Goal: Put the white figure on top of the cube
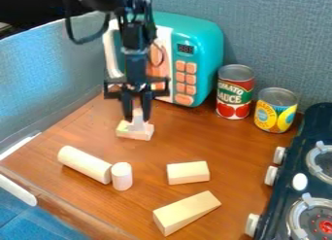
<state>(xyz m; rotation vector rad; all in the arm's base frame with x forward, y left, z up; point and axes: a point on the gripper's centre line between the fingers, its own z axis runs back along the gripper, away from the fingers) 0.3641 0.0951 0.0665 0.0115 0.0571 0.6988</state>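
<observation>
At upper left, the hand was narrowed around the white figure, likely to steady it upright on the block.

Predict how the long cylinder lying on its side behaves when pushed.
The long cylinder probably rolls if pushed crosswise, given its round side on the tabletop. Pushed lengthwise toward the short upright cylinder, it could tip that over. Looks like solid wood, so likely stiff.
</observation>
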